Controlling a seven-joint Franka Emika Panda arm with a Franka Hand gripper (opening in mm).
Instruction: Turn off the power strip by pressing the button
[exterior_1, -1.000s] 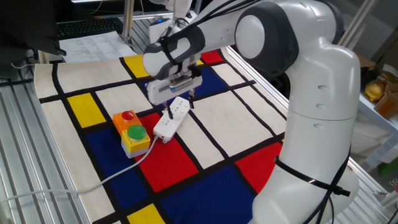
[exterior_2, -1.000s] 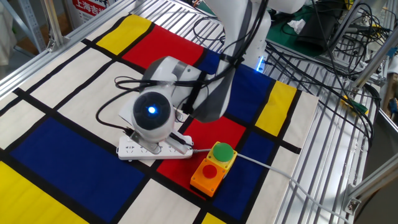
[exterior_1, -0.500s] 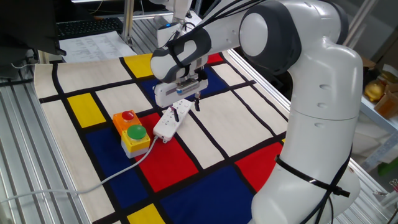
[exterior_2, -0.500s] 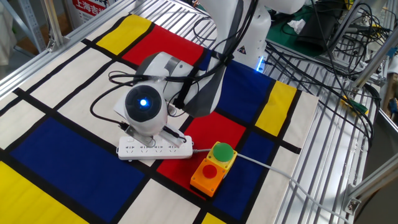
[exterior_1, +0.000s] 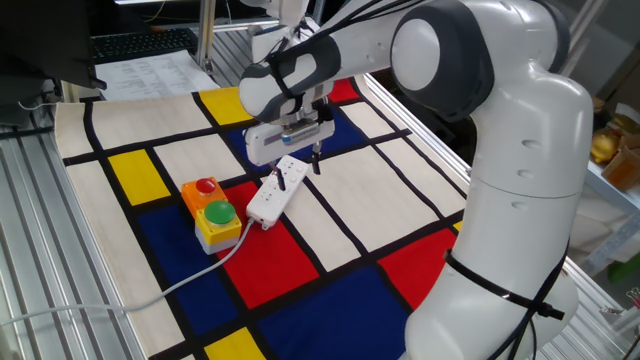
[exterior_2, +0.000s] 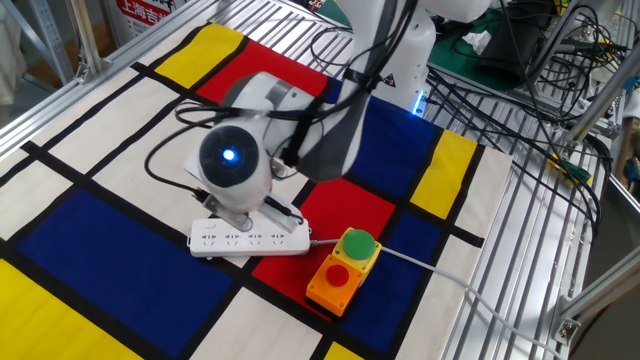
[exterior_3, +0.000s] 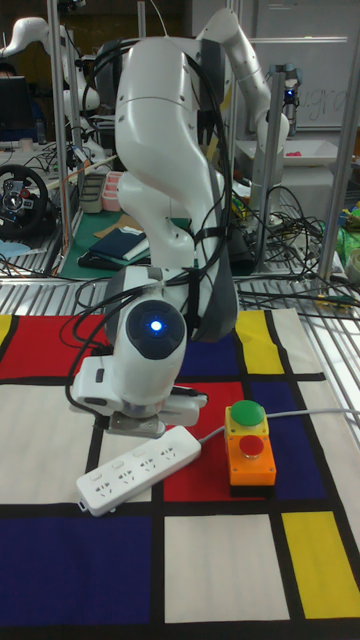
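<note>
We see the power strip (exterior_1: 277, 190) lying flat on the checkered cloth (exterior_1: 350, 200) that covers the tabletop, mid-frame in one fixed view, long axis running 1 to 7 o'clock. Its grey cable (exterior_1: 190, 278) leaves the near end toward 8 o'clock. The yellow box (exterior_1: 211, 215) with a red button (exterior_1: 206, 186) and a green button (exterior_1: 219, 211) sits just beside the strip at its 9 o'clock, apart from it. In the other fixed view the strip (exterior_2: 250, 240) lies near-horizontal, box (exterior_2: 344, 271) at its 4 o'clock. Our gripper (exterior_1: 300, 158) hangs over the strip's far end. Dark fingertips (exterior_1: 317, 160) sit close above the strip; we cannot tell contact. Jaws: open, the two fingers spread wide apart. The strip's own switch is small but visible.
</note>
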